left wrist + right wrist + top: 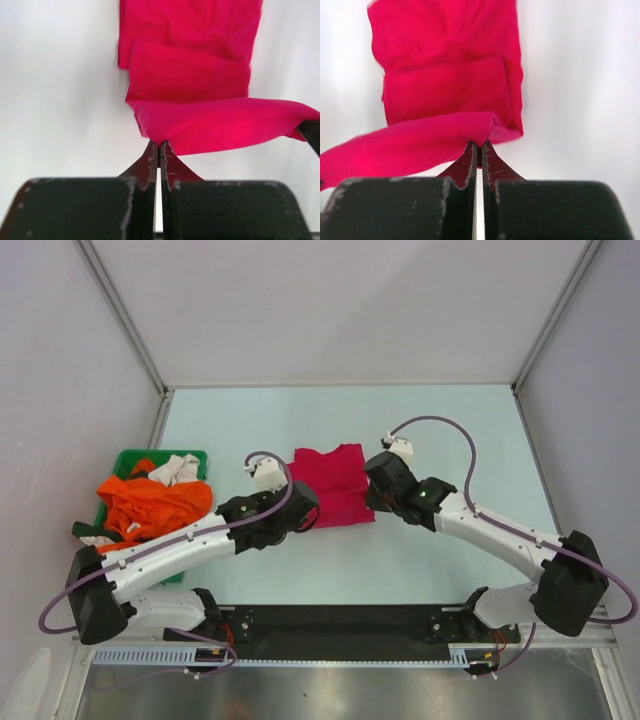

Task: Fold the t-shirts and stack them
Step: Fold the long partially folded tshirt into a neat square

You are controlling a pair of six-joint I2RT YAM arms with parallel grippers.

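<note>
Both grippers are clamped on cloth. The left gripper pinches the near left corner of the crimson-pink t-shirt, and the right gripper pinches its near right corner. On each, the jaws are pressed together with only fabric between the tips.

1. Position of the work. The crimson-pink t-shirt lies mid-table between the two wrists. Its far part rests flat. Its near edge is raised off the surface and stretched as a band from one gripper to the other. The orange t-shirts sit heaped over the green tray at the left, apart from the fold in hand.

2. Step in hand. I judge this to be a crosswise fold of the pink shirt, with the near edge to be carried over the far part.

3. Next move. I would drive both arms up and away together at a matched pace, keeping the band taut. I would then lay the edge squarely on the far portion before releasing. Unequal travel would probably skew the fold.
</note>
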